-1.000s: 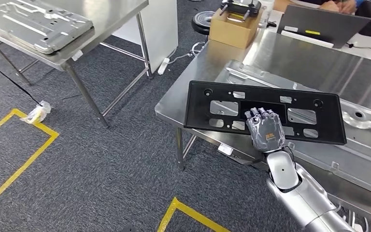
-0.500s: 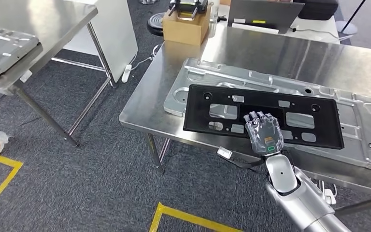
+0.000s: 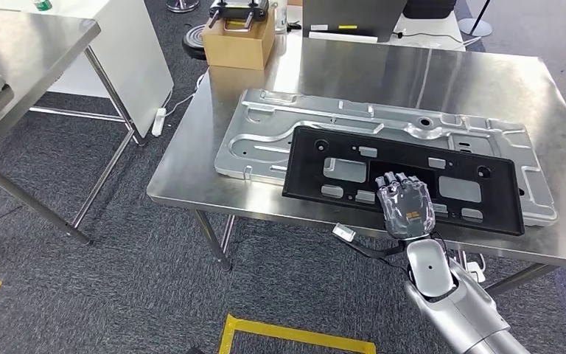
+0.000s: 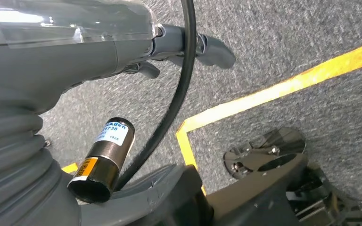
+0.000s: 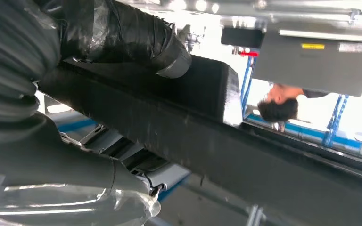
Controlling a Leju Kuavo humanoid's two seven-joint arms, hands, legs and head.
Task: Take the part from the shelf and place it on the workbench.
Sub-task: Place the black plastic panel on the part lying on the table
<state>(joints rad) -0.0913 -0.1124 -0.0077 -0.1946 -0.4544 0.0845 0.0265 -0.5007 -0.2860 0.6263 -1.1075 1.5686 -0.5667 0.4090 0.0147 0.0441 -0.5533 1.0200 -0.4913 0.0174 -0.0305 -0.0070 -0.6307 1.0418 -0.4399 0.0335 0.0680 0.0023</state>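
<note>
- The right hand (image 3: pixel 407 206) grips the black part (image 3: pixel 405 177) at the middle of its near long edge, fingers curled over the top face — a one-handed hold on a long panel.
- The part hangs over the tabletop (image 3: pixel 191 177), above the silver stamped panel (image 3: pixel 265 140) lying there; whether it touches that panel yet cannot be told.
- Handling, as a judgement: it looks like a stiff moulded plastic frame, light for its length, full of cut-outs. A central grip keeps it balanced; the ends could wobble or tip, and a smooth edge may slip.
- The silver right arm (image 3: pixel 449 295) reaches up from below, wrist roughly straight, back of the hand facing the head camera.
- In the right wrist view the part's dark edge (image 5: pixel 207 136) runs across, with the thumb (image 5: pixel 136 37) pressed against it.
- The left hand (image 4: pixel 122 47) hangs over grey carpet (image 4: pixel 287 42) with a yellow tape line (image 4: pixel 264 94) — open, holding nothing visible.
</note>
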